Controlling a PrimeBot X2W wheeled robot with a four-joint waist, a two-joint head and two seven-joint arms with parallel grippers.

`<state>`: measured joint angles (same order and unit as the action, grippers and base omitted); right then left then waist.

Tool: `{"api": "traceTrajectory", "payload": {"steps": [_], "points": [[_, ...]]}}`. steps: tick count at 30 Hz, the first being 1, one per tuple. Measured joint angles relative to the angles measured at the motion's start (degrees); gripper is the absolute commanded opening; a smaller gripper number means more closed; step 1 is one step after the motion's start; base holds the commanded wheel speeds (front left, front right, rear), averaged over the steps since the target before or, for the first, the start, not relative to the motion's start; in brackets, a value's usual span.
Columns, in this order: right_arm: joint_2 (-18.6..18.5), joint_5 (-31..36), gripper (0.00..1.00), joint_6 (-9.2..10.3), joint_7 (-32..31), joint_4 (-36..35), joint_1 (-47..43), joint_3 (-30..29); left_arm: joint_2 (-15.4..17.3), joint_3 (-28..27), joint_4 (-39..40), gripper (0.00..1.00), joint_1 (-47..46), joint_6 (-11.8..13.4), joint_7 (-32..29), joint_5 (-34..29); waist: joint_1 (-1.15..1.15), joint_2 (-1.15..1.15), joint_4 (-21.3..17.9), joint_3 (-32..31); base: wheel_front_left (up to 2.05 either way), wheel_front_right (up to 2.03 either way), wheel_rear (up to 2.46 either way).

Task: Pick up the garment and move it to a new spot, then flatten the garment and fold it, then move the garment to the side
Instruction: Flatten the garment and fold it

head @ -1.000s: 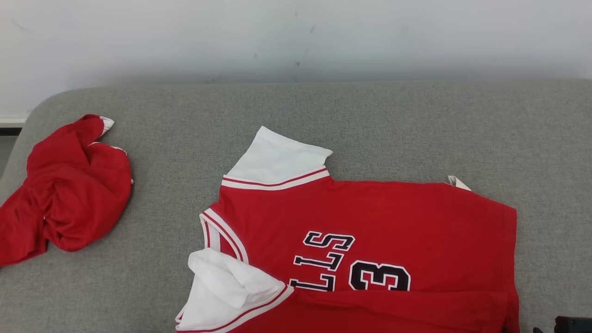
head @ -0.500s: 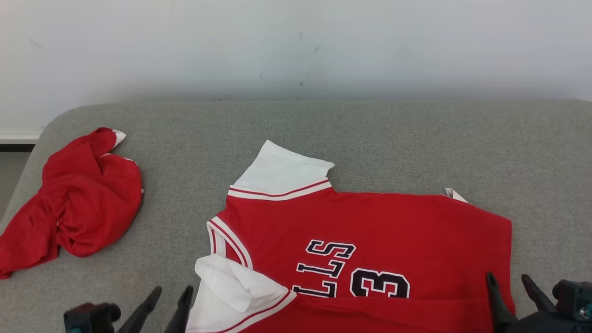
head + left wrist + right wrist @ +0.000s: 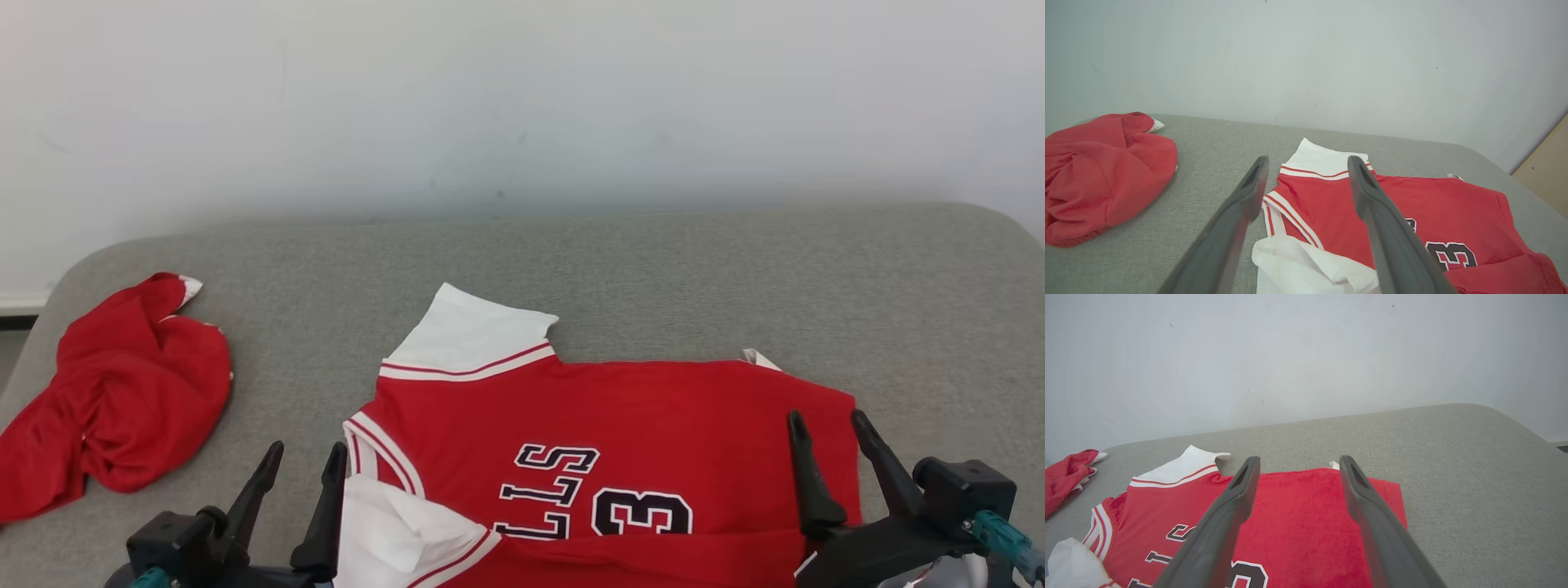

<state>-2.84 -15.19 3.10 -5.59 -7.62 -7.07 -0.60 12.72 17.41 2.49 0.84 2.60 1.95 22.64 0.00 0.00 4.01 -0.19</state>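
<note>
Both arms had risen into head view within the last second: left gripper [image 3: 307,447] beside the white sleeve [image 3: 392,543] of the jersey [image 3: 637,416], right gripper [image 3: 825,416] over its hem end. Both finger pairs were apart and empty. The jersey lay on the grey cushion [image 3: 653,278] with its near side folded over; I judged folding was about to start.
</note>
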Motion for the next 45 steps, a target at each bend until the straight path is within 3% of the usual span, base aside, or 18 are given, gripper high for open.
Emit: {"api": "traceTrajectory", "payload": {"steps": [10,24,36,45], "points": [[0.24,-1.35,1.00,1.51,7.87,3.61,2.87,0.71,-0.13,0.76,-3.93,1.00,-0.03,1.44,3.08,-3.18,0.00,0.00,-3.96,-1.61,0.00,0.00,0.00],[0.23,-1.27,1.00,1.94,13.35,6.37,3.09,1.76,-0.45,1.98,-8.02,1.00,-1.88,1.31,3.98,-3.58,0.00,0.00,-3.97,-1.59,0.00,0.00,0.00],[0.21,-0.81,1.00,1.42,14.35,3.20,2.89,5.13,-1.67,4.00,-20.36,1.00,-20.15,-3.20,-7.45,-2.53,0.00,0.00,-5.59,2.37,0.00,0.00,0.00],[0.15,0.23,1.00,0.66,14.17,0.13,4.38,6.82,0.35,3.00,-31.22,1.00,-33.40,-3.41,-16.01,-3.80,0.01,0.00,-9.76,8.18,0.00,0.00,0.00]]}}
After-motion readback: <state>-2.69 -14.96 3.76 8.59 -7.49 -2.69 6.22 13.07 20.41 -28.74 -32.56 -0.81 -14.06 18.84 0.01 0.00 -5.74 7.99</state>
